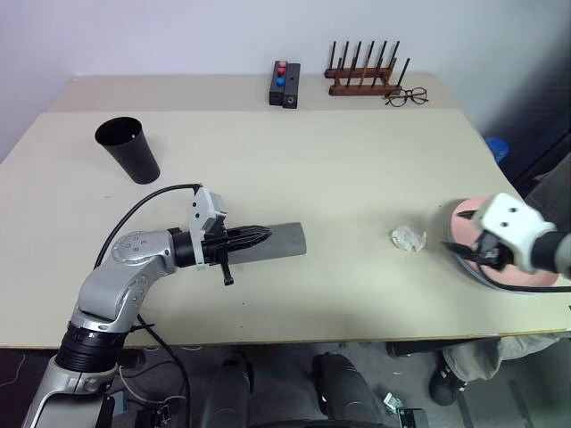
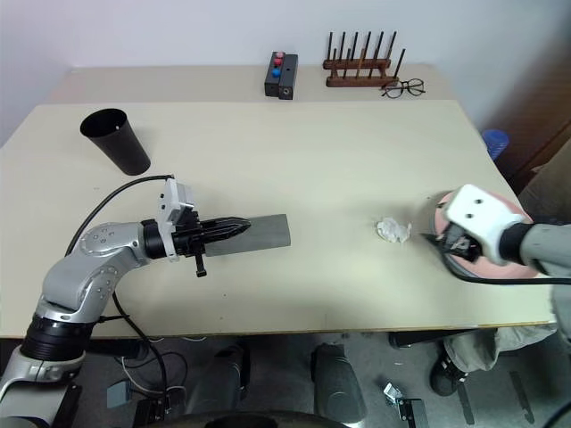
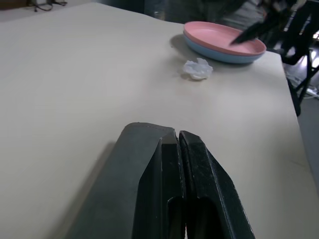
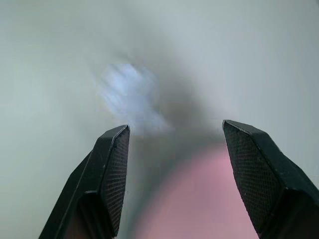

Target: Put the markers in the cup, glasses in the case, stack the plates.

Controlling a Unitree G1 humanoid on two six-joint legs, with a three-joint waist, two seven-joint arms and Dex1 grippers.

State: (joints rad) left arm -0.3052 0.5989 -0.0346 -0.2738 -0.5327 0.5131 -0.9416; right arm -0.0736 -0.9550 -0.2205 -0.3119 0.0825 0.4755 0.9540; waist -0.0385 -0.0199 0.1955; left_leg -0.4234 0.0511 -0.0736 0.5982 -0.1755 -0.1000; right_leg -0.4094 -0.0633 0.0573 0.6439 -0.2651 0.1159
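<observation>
The closed left gripper (image 1: 259, 236) hovers above one grey case (image 1: 285, 242). Beyond its tips lie one paper wad (image 1: 409, 238), then two stacked plates (image 3: 224, 42), pink on blue, under the open right gripper (image 4: 174, 137). One cup (image 1: 129, 149) stands behind.

From the head, our two eye views look forward and down over the wide cream tabletop (image 1: 339, 178) from slightly offset spots, sharing the whole scene. Our left wrist view sits low behind the left gripper (image 3: 178, 142), looking along its pressed-together fingers over the grey rectangular case (image 3: 114, 189) toward the stacked pink and blue plates (image 3: 224, 42). Our right wrist view looks closely past the right gripper (image 4: 174, 132), spread wide, at the pink rim and the crumpled white paper wad (image 4: 129, 92) beyond, also visible from the left wrist.
</observation>
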